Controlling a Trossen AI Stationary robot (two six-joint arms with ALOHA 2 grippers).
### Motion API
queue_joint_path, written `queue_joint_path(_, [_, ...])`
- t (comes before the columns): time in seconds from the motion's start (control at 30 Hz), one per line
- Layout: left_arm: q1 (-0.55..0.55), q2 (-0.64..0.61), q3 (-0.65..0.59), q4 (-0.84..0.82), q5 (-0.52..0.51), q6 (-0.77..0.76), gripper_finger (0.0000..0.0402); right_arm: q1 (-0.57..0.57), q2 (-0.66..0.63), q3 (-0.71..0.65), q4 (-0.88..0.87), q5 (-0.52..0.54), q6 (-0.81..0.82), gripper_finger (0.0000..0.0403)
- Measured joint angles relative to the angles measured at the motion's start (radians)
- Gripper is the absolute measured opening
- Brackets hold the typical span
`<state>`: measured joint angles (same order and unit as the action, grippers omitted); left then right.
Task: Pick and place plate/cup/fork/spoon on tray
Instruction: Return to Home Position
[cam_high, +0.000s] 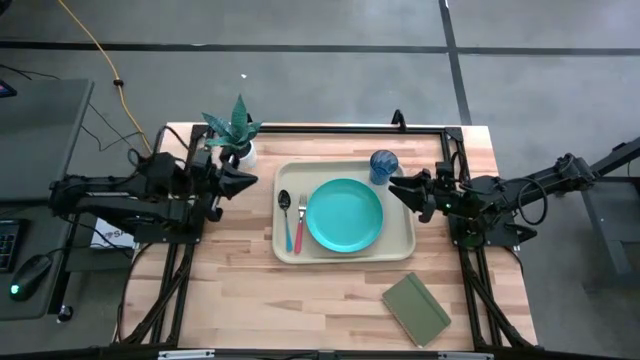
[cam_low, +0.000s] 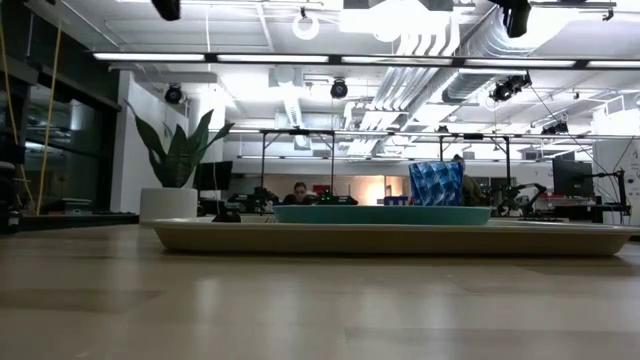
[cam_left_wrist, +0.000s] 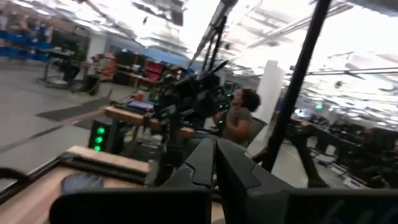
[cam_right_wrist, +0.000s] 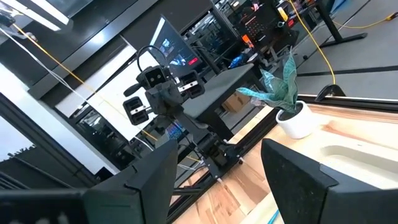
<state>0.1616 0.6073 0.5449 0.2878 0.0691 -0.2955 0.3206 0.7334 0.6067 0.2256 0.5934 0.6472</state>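
The beige tray (cam_high: 398, 243) lies at the table's middle. The turquoise plate (cam_high: 344, 215) lies flat on it. The spoon (cam_high: 285, 214) with its light blue handle and the red-handled fork (cam_high: 300, 226) lie side by side on the tray, left of the plate. The blue cup (cam_high: 383, 165) stands upright in the tray's far right corner; it also shows in the low view (cam_low: 435, 184). My left gripper (cam_high: 252, 180) is shut and empty, raised left of the tray. My right gripper (cam_high: 396, 188) is open and empty, raised over the tray's right edge near the cup.
A potted plant (cam_high: 236, 132) stands at the far edge, left of the tray and close to my left gripper. A dark green notebook (cam_high: 416, 309) lies near the table's near right corner. Bare wood lies along the near edge.
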Motion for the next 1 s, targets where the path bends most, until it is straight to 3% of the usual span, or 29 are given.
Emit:
queue_joint_path(0.27, [-0.020,-0.162,-0.052,-0.114,-0.016,-0.041,0.0000,0.000,0.000,0.000,0.000,-0.019,0.000,0.0224])
queue_joint_path(0.47, [-0.098,-0.314,-0.191,-0.111,-0.194,-0.071,0.0000,0.000,0.000,0.000,0.000,-0.049,0.031,0.0224])
queue_joint_path(0.73, [-0.187,-0.462,-0.334,-0.112,-0.322,-0.071,0.0000,0.000,0.000,0.000,-0.001,-0.048,0.034,0.0224])
queue_joint_path(1.0, [-0.226,-0.569,-0.472,-0.110,-0.354,-0.156,0.0000,0.000,0.000,0.000,-0.004,-0.048,0.034,0.0224])
